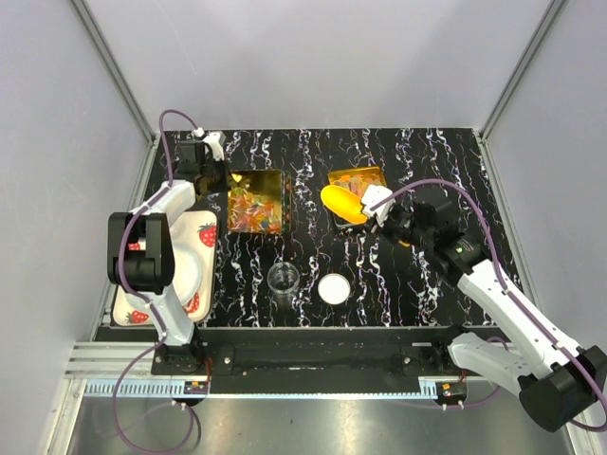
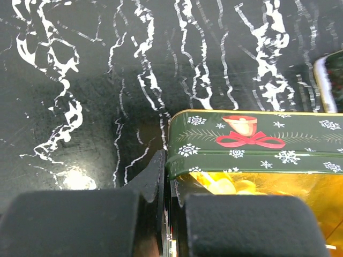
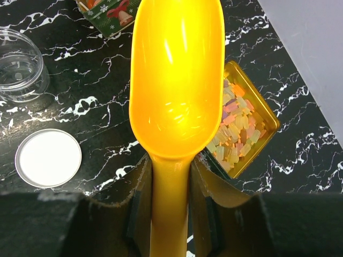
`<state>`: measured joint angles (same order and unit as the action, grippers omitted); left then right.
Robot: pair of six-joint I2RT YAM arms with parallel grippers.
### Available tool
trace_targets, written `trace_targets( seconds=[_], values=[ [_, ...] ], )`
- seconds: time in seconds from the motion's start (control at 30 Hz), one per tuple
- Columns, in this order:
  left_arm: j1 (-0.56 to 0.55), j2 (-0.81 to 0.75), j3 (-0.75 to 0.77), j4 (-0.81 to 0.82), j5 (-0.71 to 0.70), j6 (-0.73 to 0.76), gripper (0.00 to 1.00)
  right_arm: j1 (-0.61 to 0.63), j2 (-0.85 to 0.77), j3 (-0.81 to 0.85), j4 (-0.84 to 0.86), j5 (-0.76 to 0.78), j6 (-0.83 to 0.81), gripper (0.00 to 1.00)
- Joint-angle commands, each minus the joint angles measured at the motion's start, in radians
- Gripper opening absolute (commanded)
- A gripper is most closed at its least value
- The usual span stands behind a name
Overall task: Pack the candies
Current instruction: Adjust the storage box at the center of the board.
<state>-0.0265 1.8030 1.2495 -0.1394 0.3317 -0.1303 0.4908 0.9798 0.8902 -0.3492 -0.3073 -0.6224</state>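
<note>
Candies [image 3: 238,128], judged tiny, soft, loose, are being left to the scoop [image 3: 177,80] clamped in the right gripper [image 3: 170,174]; the green tin [image 2: 252,150] is being pinched by the left gripper [image 2: 167,187].

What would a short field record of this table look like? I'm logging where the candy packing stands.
left claw: shut on the wall of the left tin
right claw: shut on the handle of the scoop
scoop: yellow-orange, looks empty, held over the edge of the right tin
candies: in both open tins
jar: clear, open, looks empty
lid: white, flat on the table beside the jar, not touching it
plate: strawberry print, left side of the table
</note>
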Motion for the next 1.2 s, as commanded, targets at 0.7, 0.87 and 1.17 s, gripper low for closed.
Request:
trace_targets(
  seconds=[0.7,0.87,1.17],
  values=[
    [-0.084,0.105,0.209,-0.227,-0.256,0.092,0.0,0.244,0.442,0.546,-0.145,0.488,-0.249,0.0],
    [-0.122,0.139,0.264,-0.287,-0.307,0.124,0.0,0.294,0.577,0.639,-0.142,0.595,-0.33,0.0],
    [-0.164,0.21,0.337,-0.358,-0.33,0.212,0.0,0.364,0.718,0.722,-0.165,0.68,-0.474,0.0]
  ],
)
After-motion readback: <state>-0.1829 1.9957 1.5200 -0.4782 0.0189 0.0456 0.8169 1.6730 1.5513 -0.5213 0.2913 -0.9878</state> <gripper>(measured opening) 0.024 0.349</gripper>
